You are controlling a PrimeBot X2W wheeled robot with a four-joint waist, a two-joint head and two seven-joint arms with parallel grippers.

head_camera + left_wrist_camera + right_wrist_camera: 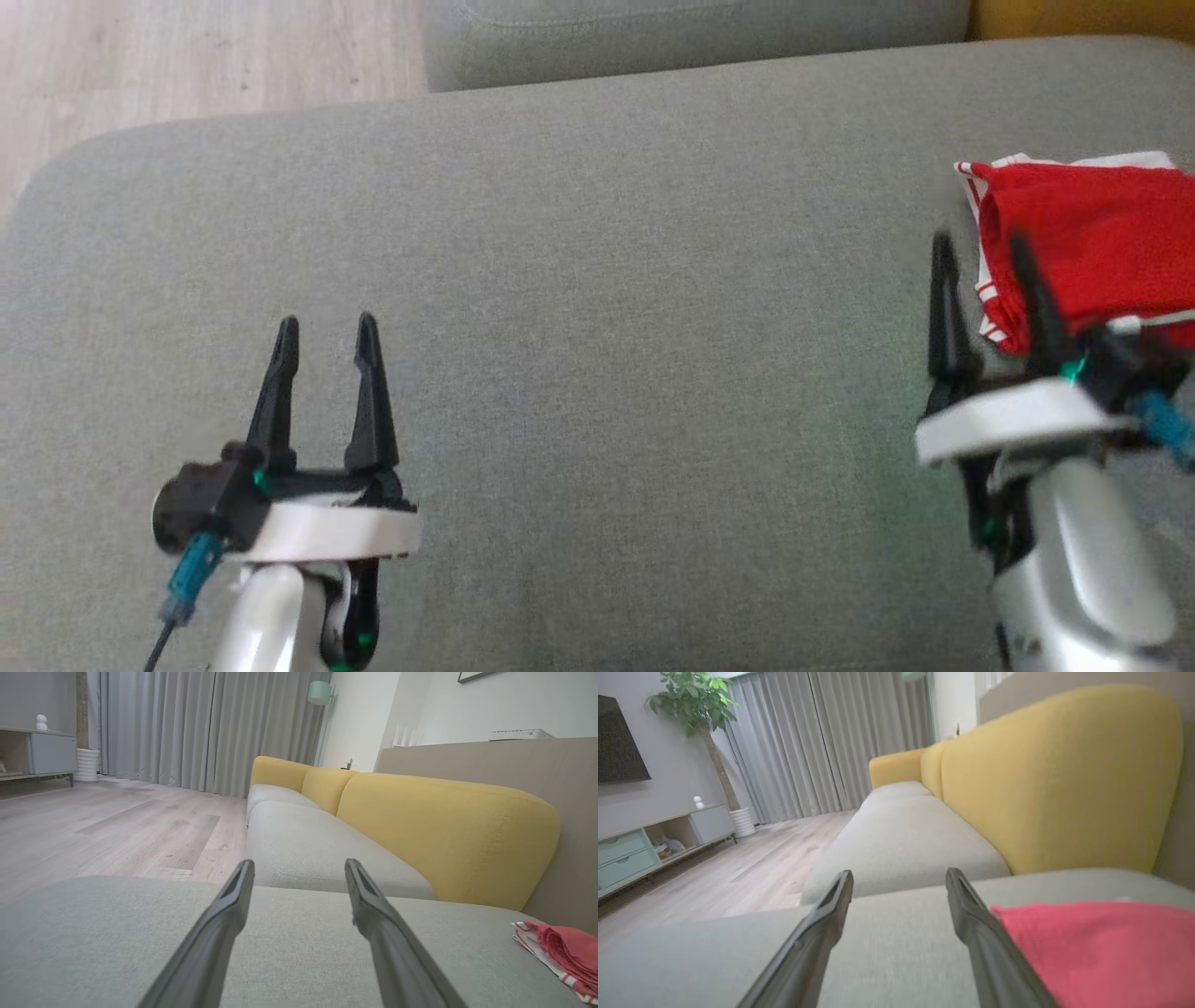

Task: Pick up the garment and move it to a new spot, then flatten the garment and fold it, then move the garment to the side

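Garment [1102, 233] on cushion [597, 280] — far right

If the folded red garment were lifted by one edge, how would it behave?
Probably floppy: the red garment lies in soft folded layers, so it may unfold and droop. Seemingly light, thin cloth. Unlikely to slide on the grey sofa cushion.

Cloth, plastic, wood.
Grey seat cushion [597, 327] in matt, coarse-woven cloth; at its right edge, red garment [1092, 243] of smoother cloth with white trim; over its left part, left gripper [327, 320] with matt black plastic jaws and glossy white shell; behind it, yellow backrest [444, 826] in stitched weave; beyond it, wood-grain plank floor [187, 56].
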